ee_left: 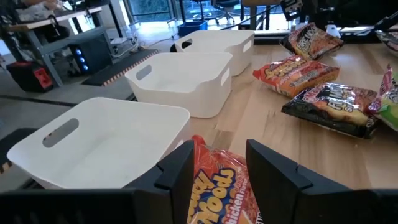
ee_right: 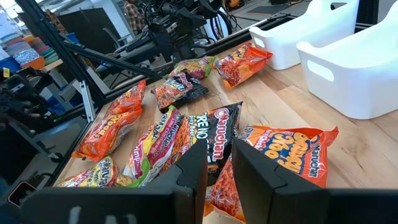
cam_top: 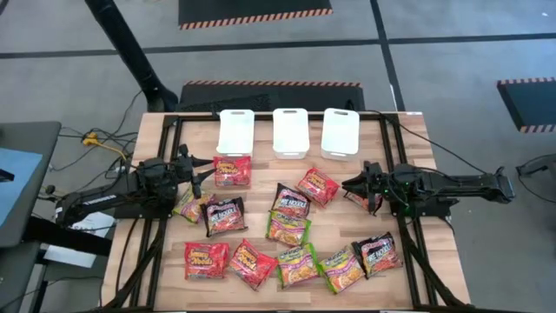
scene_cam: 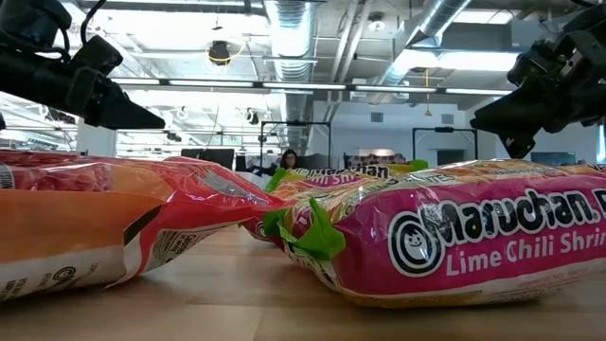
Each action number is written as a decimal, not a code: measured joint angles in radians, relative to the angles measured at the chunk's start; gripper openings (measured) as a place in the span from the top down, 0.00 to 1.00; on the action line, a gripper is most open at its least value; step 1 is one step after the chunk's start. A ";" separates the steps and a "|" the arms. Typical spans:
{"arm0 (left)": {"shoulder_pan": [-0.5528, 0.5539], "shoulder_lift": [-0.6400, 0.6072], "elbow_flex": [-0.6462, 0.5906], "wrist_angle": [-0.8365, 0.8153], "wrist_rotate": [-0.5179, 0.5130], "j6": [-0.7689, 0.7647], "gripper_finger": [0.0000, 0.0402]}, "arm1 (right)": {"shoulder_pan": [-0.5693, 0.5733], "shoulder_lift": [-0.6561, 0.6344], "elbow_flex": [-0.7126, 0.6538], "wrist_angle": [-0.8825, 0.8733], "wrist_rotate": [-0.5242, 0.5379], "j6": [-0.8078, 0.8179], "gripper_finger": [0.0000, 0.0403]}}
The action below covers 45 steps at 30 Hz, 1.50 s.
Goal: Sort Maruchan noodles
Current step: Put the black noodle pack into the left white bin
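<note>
Grippers left [ee_left: 214,171] and right [ee_right: 217,165] each (apparently) hold nothing.

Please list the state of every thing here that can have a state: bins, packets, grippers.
Three white plastic bins: upright, empty.
Red-orange ramen packet: on the table beyond the left gripper fingers, beside the nearest bin.
Red-orange ramen packet: on the table beyond the right gripper fingers.
Other crinkly ramen packets: lying loose on the wooden table, sealed.

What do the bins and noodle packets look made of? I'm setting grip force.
White bins: probably rigid moulded plastic, smooth matte walls with cut-out handles. Noodle packets: thin glossy plastic film, crinkled, with glare. Table: pale wood planks, by the grain.
</note>
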 joint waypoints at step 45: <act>0.000 0.000 -0.004 0.048 0.005 -0.321 0.66 | 0.000 0.000 0.000 0.000 0.000 0.000 0.75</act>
